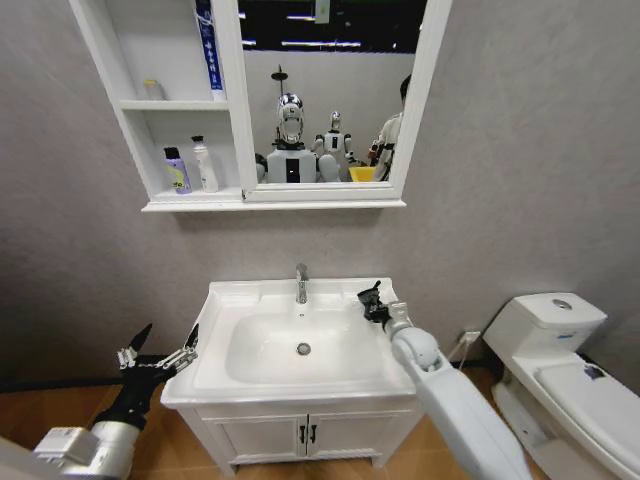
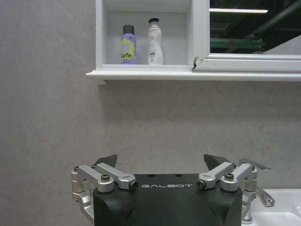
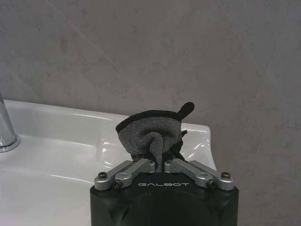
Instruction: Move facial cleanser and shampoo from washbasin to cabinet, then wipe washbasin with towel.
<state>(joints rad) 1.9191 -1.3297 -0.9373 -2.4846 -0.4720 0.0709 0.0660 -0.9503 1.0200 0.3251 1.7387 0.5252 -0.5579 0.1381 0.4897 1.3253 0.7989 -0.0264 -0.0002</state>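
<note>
The white washbasin (image 1: 235,300) with its chrome tap (image 1: 301,284) stands below the cabinet (image 1: 150,150). At the basin's back right corner my right gripper (image 1: 377,308) (image 3: 159,162) is shut on the dark grey towel (image 1: 368,295) (image 3: 150,134), which bunches up just above the rim (image 3: 70,117). A purple bottle (image 1: 177,170) (image 2: 128,44) and a white dark-capped bottle (image 1: 205,165) (image 2: 155,41) stand side by side on the cabinet's lowest shelf; I cannot tell which is the shampoo and which the facial cleanser. My left gripper (image 1: 160,352) (image 2: 161,162) hangs open and holds nothing, left of the basin.
A white toilet (image 1: 560,360) stands at the right. A two-door vanity (image 1: 305,435) sits under the basin. A blue tube (image 1: 208,45) and a small jar (image 1: 152,88) occupy the upper shelves. The mirror (image 1: 330,100) is right of the shelves.
</note>
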